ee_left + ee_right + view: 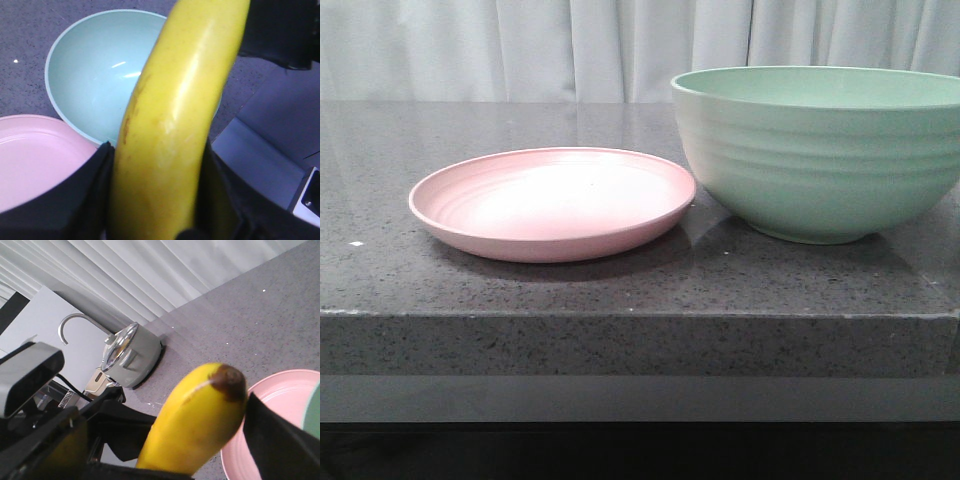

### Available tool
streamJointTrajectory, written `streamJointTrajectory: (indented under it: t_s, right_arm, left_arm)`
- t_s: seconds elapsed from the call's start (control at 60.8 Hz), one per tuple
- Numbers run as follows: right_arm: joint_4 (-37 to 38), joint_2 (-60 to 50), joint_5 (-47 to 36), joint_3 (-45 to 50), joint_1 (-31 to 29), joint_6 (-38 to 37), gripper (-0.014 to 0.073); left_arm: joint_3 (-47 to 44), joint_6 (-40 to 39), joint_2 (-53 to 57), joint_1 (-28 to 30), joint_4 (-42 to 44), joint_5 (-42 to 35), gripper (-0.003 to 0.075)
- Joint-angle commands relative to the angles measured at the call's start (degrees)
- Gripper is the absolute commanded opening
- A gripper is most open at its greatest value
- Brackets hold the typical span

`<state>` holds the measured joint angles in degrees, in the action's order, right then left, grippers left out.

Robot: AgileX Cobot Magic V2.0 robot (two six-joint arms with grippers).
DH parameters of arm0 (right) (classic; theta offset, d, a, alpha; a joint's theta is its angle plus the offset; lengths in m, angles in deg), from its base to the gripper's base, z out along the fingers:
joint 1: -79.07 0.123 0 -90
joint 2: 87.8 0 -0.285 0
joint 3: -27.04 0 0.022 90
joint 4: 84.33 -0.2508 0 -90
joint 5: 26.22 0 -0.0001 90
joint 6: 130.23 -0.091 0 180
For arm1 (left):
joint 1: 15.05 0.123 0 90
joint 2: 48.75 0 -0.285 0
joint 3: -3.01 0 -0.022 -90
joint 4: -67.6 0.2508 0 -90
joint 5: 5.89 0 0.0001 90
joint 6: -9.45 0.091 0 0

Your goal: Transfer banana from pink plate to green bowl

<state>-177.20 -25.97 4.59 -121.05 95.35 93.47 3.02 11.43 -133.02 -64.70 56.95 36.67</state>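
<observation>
The left gripper point(156, 200) is clamped on the banana point(175, 115), held in the air above the green bowl point(95, 75). Its long axis runs away from the fingers, across the bowl's rim. The pink plate point(35, 155) beside the bowl lies bare. The banana's dark tip rises beside the right gripper point(165, 457), which is open.

**Banana held above plate and bowl**

The left gripper point(155, 200) has its black fingers point(87, 195) pressed against both sides of the banana point(175, 125) (faint brown marks along its skin). Behind it, the green bowl point(95, 70) sits just beside the pink plate point(35, 160) on the speckled grey counter point(30, 30).
</observation>
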Motion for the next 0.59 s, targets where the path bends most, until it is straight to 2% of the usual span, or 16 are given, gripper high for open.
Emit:
streamJointTrajectory:
  t_s: [0.0, 0.181, 0.263, 0.345, 0.477, 0.575]
  right_arm:
    - [-6.62, 2.66, 5.06, -3.64, 0.06, 3.82, 0.0642]
    - [-7.26, 7.31, 9.49, -5.83, 0.06, 3.86, 0.064]
    - [-7.2, 7.84, 10.26, -6.04, 0.06, 3.86, 0.0598]
    - [-7.2, 7.83, 10.76, -6.04, 0.06, 3.86, 0.0477]
    - [-7.2, 7.83, 11.8, -6.11, 0.06, 3.86, 0.0221]
    - [-7.15, 7.89, 11.78, -6.11, 0.06, 3.86, 0.0117]
  left_arm:
    - [2.2, 0.03, 1.93, -0.51, -0.74, -3.99, -0.0009]
    - [2.2, 0.03, 1.93, -0.51, -0.74, -4.09, -0.0009]
    - [2.2, 0.03, 1.93, -0.51, -0.74, -4.09, -0.0009]
    - [2.2, 0.03, 1.93, -0.51, -0.63, -4.22, -0.0009]
    - [2.2, 0.03, 1.93, -0.51, -0.63, -4.22, 0.0003]
    - [2.2, 0.14, 1.93, -0.51, -0.63, -4.22, 0.0075]
